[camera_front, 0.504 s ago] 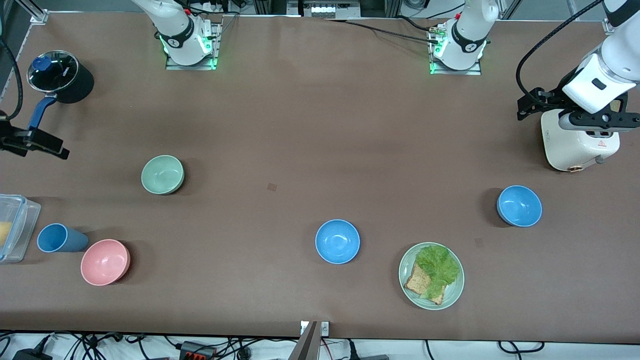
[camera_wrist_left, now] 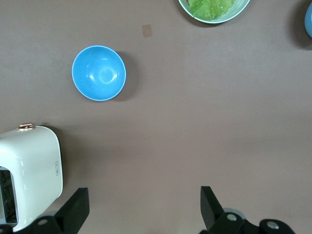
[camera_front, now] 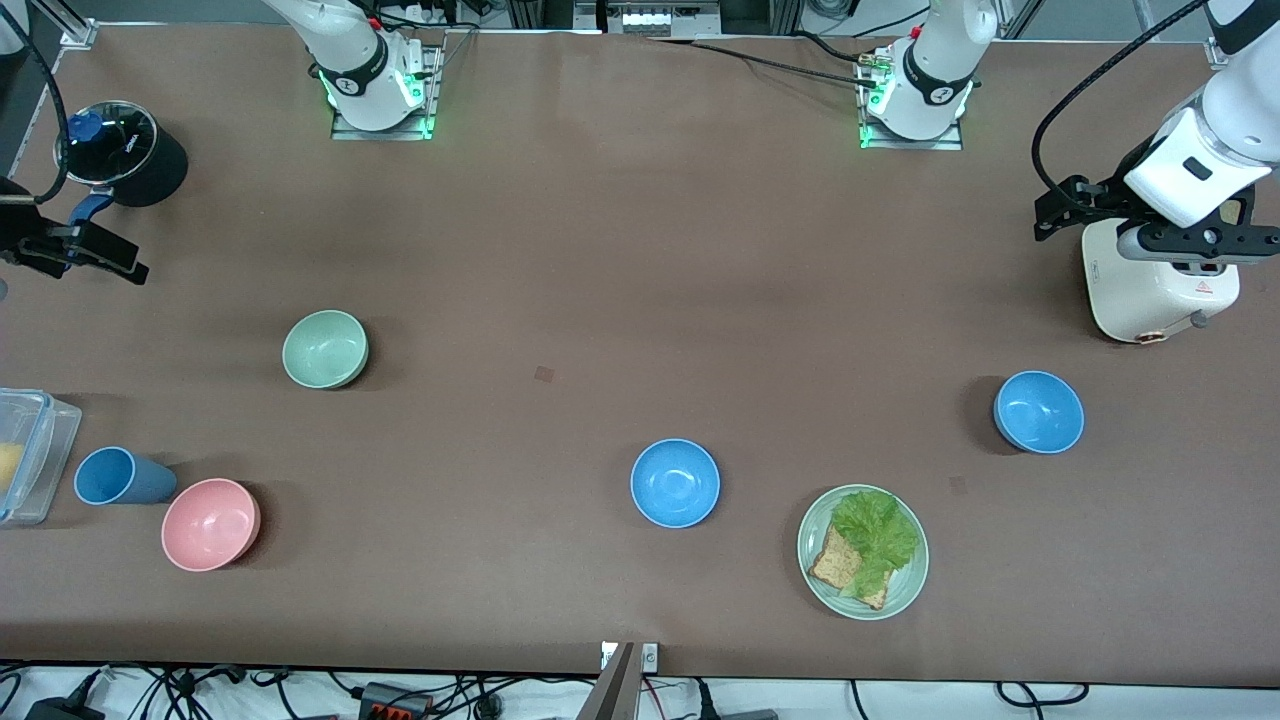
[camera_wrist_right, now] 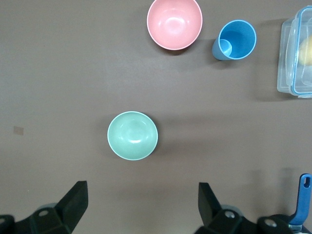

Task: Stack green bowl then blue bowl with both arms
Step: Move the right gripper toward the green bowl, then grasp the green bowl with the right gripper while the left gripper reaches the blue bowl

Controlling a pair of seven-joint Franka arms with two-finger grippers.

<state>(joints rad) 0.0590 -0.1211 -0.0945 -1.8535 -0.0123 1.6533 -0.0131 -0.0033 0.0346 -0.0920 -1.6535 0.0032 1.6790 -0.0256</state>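
I see the green bowl [camera_front: 325,349] sitting alone on the table [camera_front: 600,250] toward the right arm's end, untouched, so nothing is stacked yet. Two blue bowls wait: one blue bowl [camera_front: 675,483] mid-table beside the plate of bread and lettuce [camera_front: 863,552], the other blue bowl [camera_front: 1038,411] toward the left arm's end, near the toaster [camera_front: 1150,290]. My right gripper [camera_front: 75,250] hangs over the pot handle [camera_front: 85,212] at the table edge, fingers spread and empty. My left gripper [camera_front: 1150,225] hangs over the toaster, likewise spread and empty. Both grasps and both placements remain. I judge the middle open enough for stacking.
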